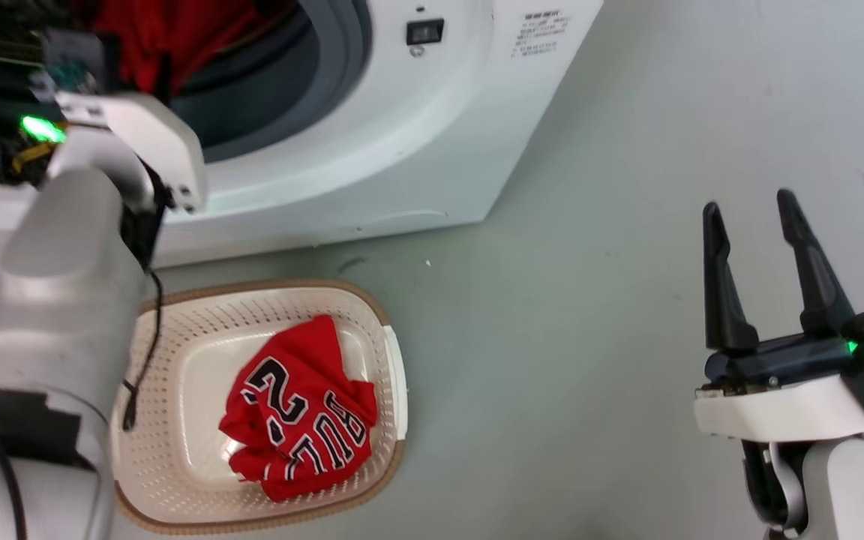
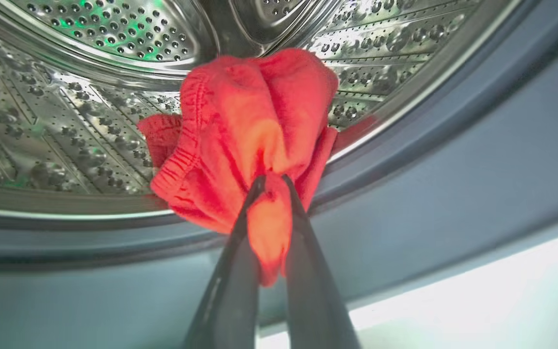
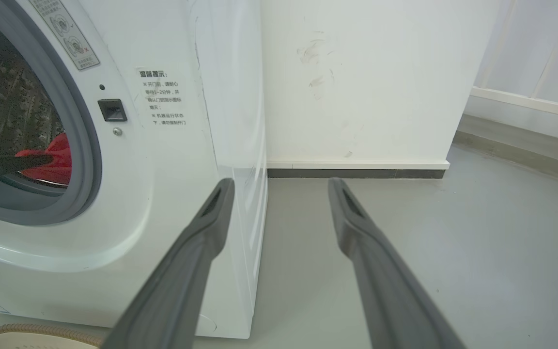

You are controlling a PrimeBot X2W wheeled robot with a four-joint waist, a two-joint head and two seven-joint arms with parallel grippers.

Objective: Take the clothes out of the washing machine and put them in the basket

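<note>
L pincer: left gripper (image 2: 270, 180), two long dark fingers pressed nearly together, pinching a fold of the red cloth garment (image 2: 255, 121).
Grip detail: the fold bulges between the fingers (image 2: 233, 271) just below the tips; rest of garment bunched above them.
Garment pos.: at the mouth of the perforated steel drum (image 2: 90, 121), across the drum lip and the grey rubber gasket (image 2: 453, 145) of the large white front-loading washing machine (image 1: 402, 135).
R pincer: right gripper (image 1: 748, 206), fingers spread wide, nothing between them; over the grey floor (image 1: 589, 300), right of the machine, well apart from the basket.
Basket: cream perforated plastic basket w/ brown rim (image 1: 372, 304), on the floor near the machine front.
Basket contents: crumpled red basketball jersey (image 1: 301, 420) lying inside, black-and-white lettering up.
</note>
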